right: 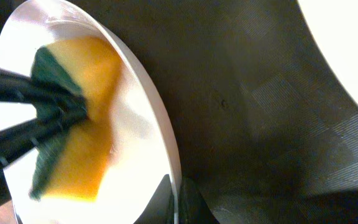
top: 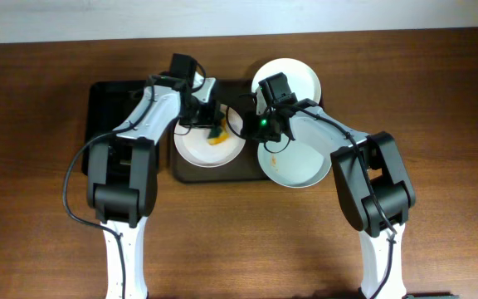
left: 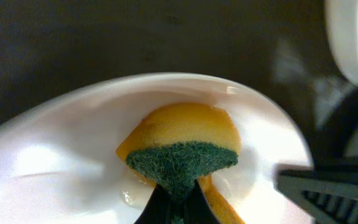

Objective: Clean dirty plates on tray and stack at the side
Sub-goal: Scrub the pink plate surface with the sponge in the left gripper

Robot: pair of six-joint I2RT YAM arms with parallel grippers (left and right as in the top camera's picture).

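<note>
Plate [left: 61, 162] rim pinched by right gripper [right: 176, 200], left gripper [left: 179, 200] squeezing sponge [left: 185, 140] (green-backed) on it.

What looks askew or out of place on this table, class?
Two plates sit askew. The pale blue-grey plate overhangs the front right corner of the brown tray, with an orange smear inside it. The rear white plate hangs over the tray's back rim. Neither lies wholly within the tray.

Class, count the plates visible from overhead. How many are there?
3. The left plate sits on the tray; the top-right plate and blue-grey plate overlap its right end.
</note>
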